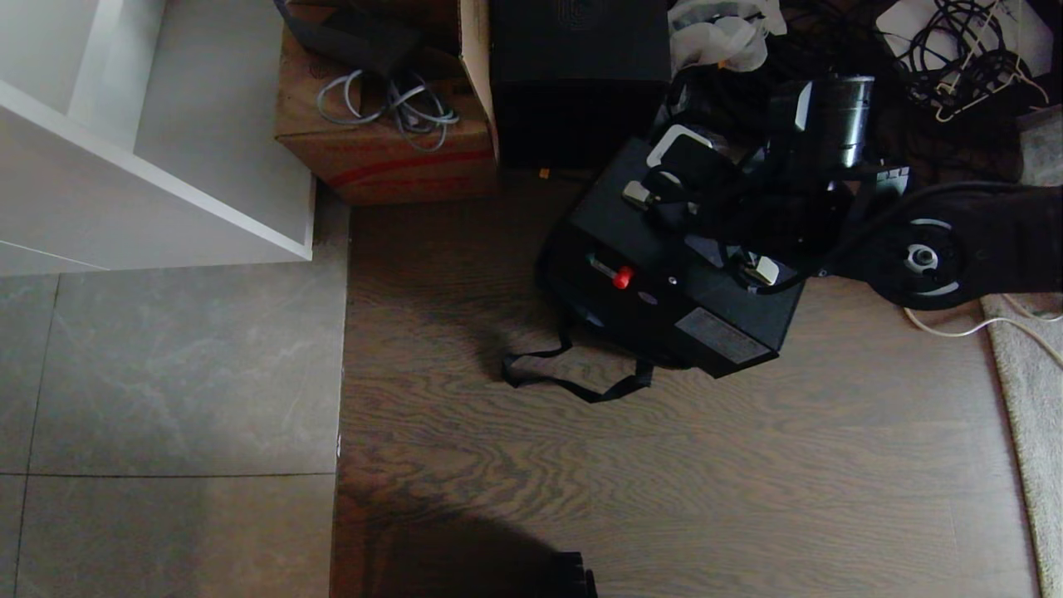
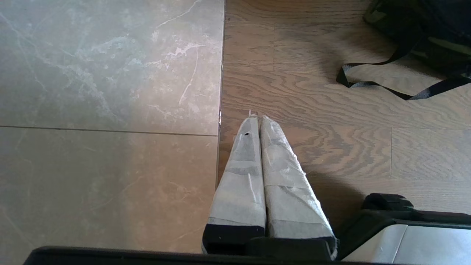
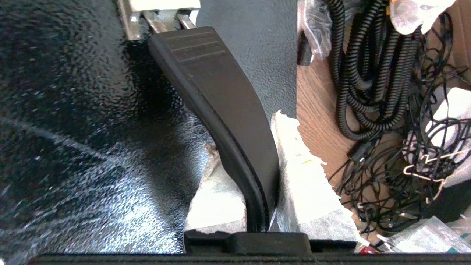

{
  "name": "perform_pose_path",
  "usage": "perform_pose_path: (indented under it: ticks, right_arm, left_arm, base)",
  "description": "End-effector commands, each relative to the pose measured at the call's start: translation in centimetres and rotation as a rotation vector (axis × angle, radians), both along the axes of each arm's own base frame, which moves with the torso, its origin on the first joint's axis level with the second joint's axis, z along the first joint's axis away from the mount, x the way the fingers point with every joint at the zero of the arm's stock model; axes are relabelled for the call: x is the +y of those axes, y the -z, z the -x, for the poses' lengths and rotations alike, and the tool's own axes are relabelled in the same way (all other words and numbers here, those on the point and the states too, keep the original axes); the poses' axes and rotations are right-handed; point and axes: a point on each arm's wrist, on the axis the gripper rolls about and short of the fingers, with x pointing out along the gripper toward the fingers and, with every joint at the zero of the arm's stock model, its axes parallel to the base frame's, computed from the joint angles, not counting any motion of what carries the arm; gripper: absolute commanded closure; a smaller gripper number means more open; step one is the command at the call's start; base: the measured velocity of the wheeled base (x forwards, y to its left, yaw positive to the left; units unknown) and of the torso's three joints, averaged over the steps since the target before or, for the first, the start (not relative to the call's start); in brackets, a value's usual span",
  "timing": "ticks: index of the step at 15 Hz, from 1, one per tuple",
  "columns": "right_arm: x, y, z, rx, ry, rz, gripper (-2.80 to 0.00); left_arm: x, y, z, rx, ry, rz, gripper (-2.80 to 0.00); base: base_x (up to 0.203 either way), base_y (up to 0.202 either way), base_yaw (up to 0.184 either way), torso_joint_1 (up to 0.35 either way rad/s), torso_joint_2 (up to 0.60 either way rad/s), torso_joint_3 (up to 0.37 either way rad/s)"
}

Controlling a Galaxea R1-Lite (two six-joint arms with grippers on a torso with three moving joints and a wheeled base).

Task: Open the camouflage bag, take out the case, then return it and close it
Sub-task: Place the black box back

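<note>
The black case (image 1: pixel 681 307) hangs tilted over the wooden floor, a red knob (image 1: pixel 623 276) on its front. My right gripper (image 1: pixel 706 224) is shut on the case's black handle (image 3: pixel 220 84); the taped fingers (image 3: pixel 309 184) press it from both sides away from the silver handle end (image 3: pixel 154 14). The camouflage bag (image 2: pixel 434 40) lies mostly hidden under the case in the head view; its black strap (image 1: pixel 573 382) trails on the floor. My left gripper (image 2: pixel 257 117) is shut and empty, low over the seam between tile and wood.
A cardboard box with a red stripe (image 1: pixel 382 141) and a tall plain black box (image 1: pixel 581 75) stand behind the case. Tangled cables (image 1: pixel 963 50) lie at the back right, a pale rug (image 1: pixel 1030 399) at the right, a white shelf unit (image 1: pixel 124 124) at the left.
</note>
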Motion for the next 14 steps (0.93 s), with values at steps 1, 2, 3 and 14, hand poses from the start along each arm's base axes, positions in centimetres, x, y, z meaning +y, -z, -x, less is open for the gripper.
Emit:
perform_pose_path:
  ticks: [1, 2, 3, 14]
  right_arm:
    - [0.3, 0.5, -0.4, 0.009, 0.000, 0.011, 0.00]
    - [0.4, 0.6, -0.6, 0.012, 0.000, 0.013, 0.00]
    - [0.5, 0.7, -0.7, 0.008, 0.000, 0.009, 0.00]
    - [0.4, 0.0, -1.7, -0.055, 0.024, -0.040, 0.00]
  left_arm:
    - [0.0, 0.0, 0.0, 0.000, -0.001, 0.001, 0.00]
    - [0.0, 0.0, 0.0, 0.000, -0.001, 0.001, 0.00]
    - [0.0, 0.0, 0.0, 0.000, -0.001, 0.001, 0.00]
    - [0.0, 0.0, 0.0, 0.000, -0.001, 0.001, 0.00]
  base:
    - [0.000, 0.000, 0.000, 0.000, 0.00, 0.000]
    - [0.000, 0.000, 0.000, 0.000, 0.00, 0.000]
    - [0.000, 0.000, 0.000, 0.000, 0.00, 0.000]
    - [0.000, 0.000, 0.000, 0.000, 0.00, 0.000]
